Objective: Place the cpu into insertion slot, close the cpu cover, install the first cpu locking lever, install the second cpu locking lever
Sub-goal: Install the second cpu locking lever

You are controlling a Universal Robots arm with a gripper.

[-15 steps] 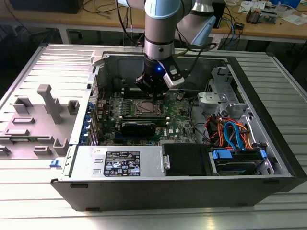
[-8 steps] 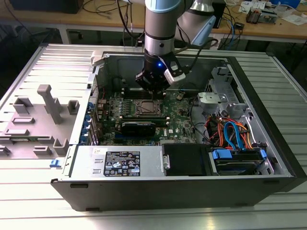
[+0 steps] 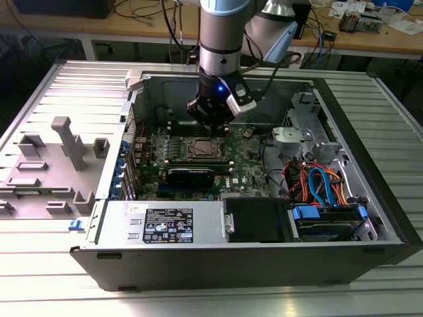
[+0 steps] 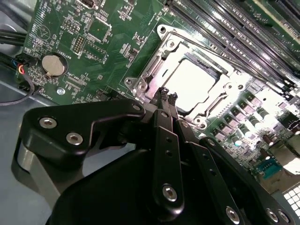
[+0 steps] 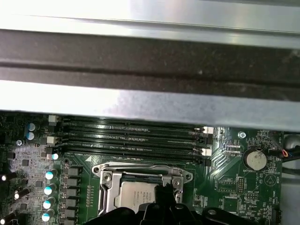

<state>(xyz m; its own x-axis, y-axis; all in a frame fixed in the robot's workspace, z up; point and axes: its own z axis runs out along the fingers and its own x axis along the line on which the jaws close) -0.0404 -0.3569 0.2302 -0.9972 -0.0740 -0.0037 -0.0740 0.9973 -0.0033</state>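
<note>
One arm is hanging straight down into the open computer case (image 3: 370, 198), and the gripper (image 4: 168, 96) sits right over the near edge of the cpu cover (image 4: 154, 70) with its fingers pinched together on nothing. The cpu (image 4: 192, 84) is already lying flat in the insertion slot (image 5: 117, 185), silver top up, cover frame down around it; the chip is square, so no real long axis, but its edges run parallel to the memory slots (image 5: 131, 136) just beside the socket. Room is tight on that memory-slot side with the case wall (image 5: 150, 101) right behind, while the side toward the coin battery (image 4: 52, 65) is low open board.
</note>
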